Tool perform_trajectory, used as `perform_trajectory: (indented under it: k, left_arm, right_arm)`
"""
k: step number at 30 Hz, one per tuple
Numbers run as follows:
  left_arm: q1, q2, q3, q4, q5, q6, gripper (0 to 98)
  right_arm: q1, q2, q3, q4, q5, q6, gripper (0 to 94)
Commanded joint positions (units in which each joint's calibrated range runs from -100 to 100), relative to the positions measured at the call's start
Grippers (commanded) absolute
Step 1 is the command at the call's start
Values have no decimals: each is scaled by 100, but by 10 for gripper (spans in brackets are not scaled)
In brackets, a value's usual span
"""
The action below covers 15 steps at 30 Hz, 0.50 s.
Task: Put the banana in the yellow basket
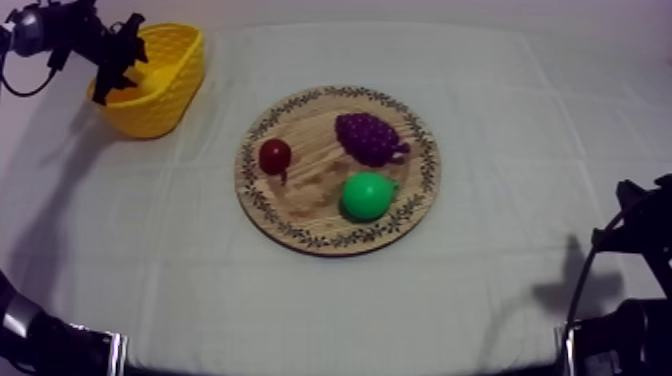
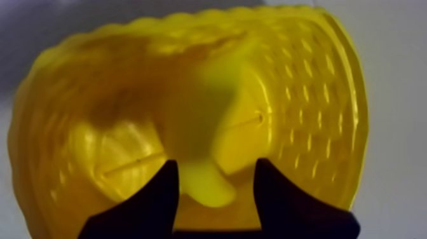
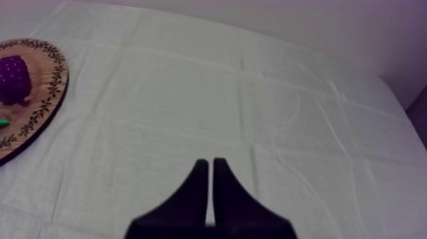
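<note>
My left gripper point(image 1: 112, 75) hangs over the yellow basket point(image 1: 165, 95) at the table's far left. In the left wrist view its fingers point(image 2: 166, 194) stand apart above the basket's inside point(image 2: 305, 127). The banana point(image 2: 204, 181), a blurred yellow shape, lies between them with a gap beside one finger. The round wooden board point(image 1: 300, 215) sits mid-table with no banana on it. My right gripper point(image 3: 210, 162) is shut on nothing, low over bare cloth to the right of the board point(image 3: 44, 95).
On the board lie a bunch of grapes point(image 1: 370, 137), a green pear point(image 1: 367, 195) and a small red fruit point(image 1: 275, 155). The grapes point(image 3: 13, 79) also show in the right wrist view. My right arm point(image 1: 640, 225) rests at the table's right edge.
</note>
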Motion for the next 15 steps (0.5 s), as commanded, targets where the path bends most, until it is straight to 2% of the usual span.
perform_trajectory:
  k: [1, 8, 15]
  left_arm:
    - [-1, 13, 6, 1, -18, -14, 536]
    - [-2, 45, 8, 2, -84, -36, 533]
    - [-5, -93, -12, 7, 57, -38, 392]
  right_arm:
    - [0, -1, 5, 2, 2, 0, 4]
    - [0, -1, 5, 2, 2, 0, 4]
    - [0, -1, 5, 2, 2, 0, 4]
